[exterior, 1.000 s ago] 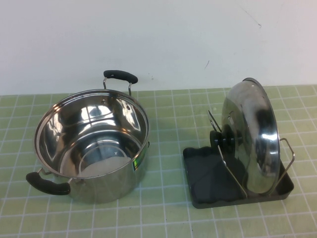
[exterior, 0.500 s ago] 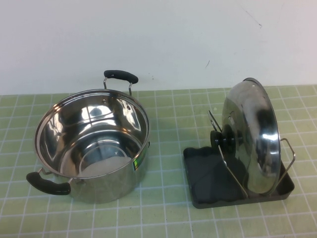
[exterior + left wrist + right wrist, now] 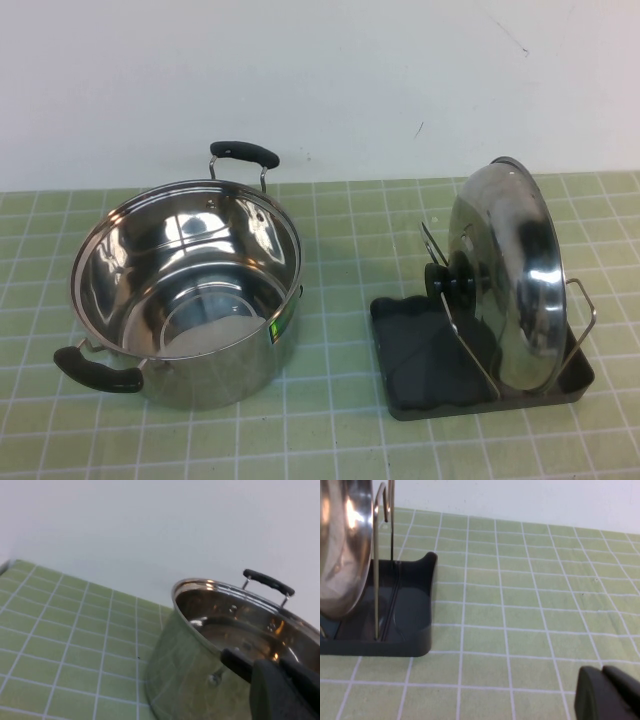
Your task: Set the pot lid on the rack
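The shiny domed steel pot lid point(image 3: 505, 275) stands on edge between the wire loops of the dark grey tray rack point(image 3: 415, 385), right of the steel pot point(image 3: 185, 290). The left gripper point(image 3: 285, 690) sits near the pot; the right gripper point(image 3: 607, 695) sits low, right of the rack. Both are shut on nothing.

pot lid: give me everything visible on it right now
The pot lid is round, domed, shiny steel with a black knob at its centre. It stands on edge in the rack, held between the upright wire loops, leaning slightly, knob facing the pot. Its lower rim sits in the dark tray. Nothing grips it: the left gripper is beside the pot, and the right gripper is low over the mat, away from the rack.
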